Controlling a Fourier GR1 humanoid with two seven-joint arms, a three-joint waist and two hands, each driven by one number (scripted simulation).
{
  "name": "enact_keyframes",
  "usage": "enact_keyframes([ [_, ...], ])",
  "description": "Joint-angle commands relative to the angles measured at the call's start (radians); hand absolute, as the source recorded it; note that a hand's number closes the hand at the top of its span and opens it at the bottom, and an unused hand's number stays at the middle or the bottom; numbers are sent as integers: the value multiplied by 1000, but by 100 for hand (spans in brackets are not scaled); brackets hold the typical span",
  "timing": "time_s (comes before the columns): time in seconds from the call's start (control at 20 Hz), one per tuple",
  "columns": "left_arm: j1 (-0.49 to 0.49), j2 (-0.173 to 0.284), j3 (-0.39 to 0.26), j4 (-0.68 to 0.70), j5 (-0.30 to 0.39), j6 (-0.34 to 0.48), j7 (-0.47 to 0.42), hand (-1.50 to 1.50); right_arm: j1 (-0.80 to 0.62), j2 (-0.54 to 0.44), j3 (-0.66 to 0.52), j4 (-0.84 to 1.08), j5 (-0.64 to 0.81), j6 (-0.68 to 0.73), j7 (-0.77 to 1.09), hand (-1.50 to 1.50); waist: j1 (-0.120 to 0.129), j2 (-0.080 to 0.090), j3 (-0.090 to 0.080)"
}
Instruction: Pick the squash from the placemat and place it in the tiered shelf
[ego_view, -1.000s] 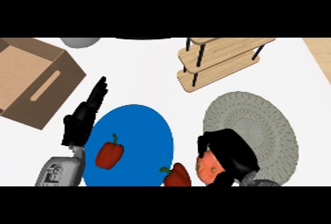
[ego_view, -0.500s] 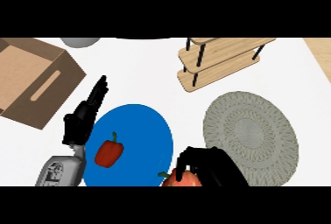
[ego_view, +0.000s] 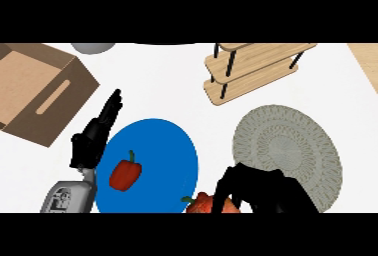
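Orange-red squash (ego_view: 205, 204), shifted off placemat (ego_view: 288, 150)

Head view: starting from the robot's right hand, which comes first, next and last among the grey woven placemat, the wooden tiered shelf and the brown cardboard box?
1. Grey woven placemat: just above the right hand, at the right.
2. Wooden tiered shelf: farther up, top right.
3. Brown cardboard box: across the counter, top left.

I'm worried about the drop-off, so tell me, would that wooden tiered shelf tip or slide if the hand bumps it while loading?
The tiered shelf looks stiff: wooden boards on thin black posts. It stands taller than anything nearby on a fairly small footprint, so a sideways knock high up would probably tip or skid it on the smooth white counter. It likely weighs little, so the right hand should probably come in gently from above.
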Motion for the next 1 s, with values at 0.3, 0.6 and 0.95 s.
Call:
enact_keyframes([
  [0.3,10,-5,-6,16,-8,-1,-20,0,-320,-14,-272,-77,4,83,161,150,-4,1,1],
  [0.6,-32,-10,-4,4,-17,14,15,0,-606,-47,-467,33,-23,162,230,150,-2,0,0],
  [0.95,-26,22,35,10,17,-19,14,0,-807,-104,-651,159,-104,182,243,150,-2,0,0],
])
